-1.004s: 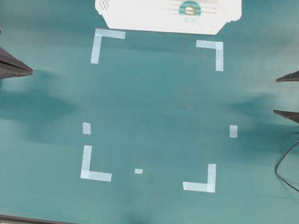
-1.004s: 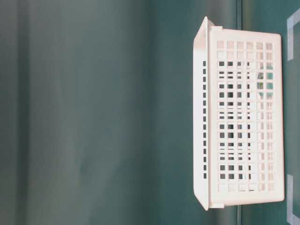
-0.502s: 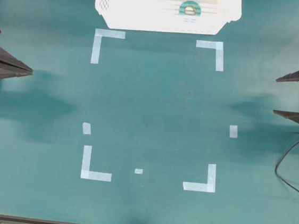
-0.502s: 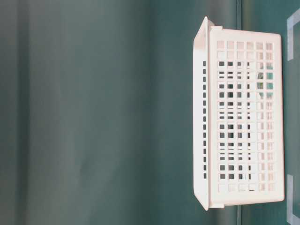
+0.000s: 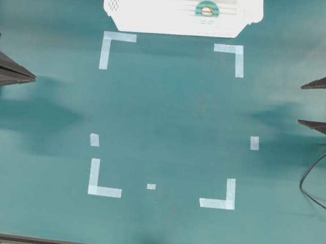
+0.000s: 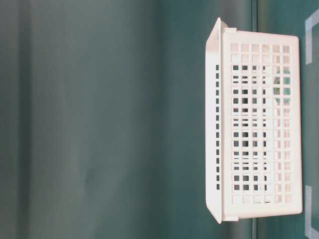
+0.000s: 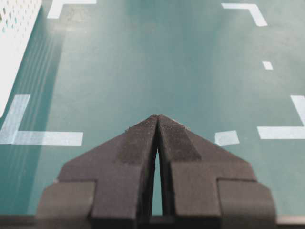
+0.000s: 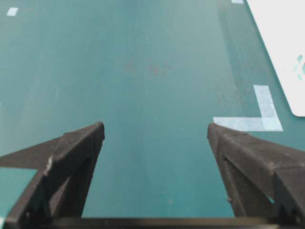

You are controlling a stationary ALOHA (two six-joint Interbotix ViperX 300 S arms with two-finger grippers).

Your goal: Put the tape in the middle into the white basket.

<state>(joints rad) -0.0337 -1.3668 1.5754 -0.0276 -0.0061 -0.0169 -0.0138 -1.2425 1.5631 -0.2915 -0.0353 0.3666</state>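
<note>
Black foam-padded fingers of the left gripper are pressed together into a single point at the left edge of the overhead view, holding nothing and touching nothing, hanging above the green desk. Moving rightward, pale-blue tape corner marks outline a rectangle on the desk, with a few small loose strips near its lower and side edges. At the top centre sits the white basket, its side walls perforated; the tape, a light-teal ring with a tan core, lies flat inside it toward its right half. At the far right the right gripper has its fingers spread wide apart, empty, well clear of the basket. A black cable loops on the desk below it. No readable writing or labels show anywhere.
</note>
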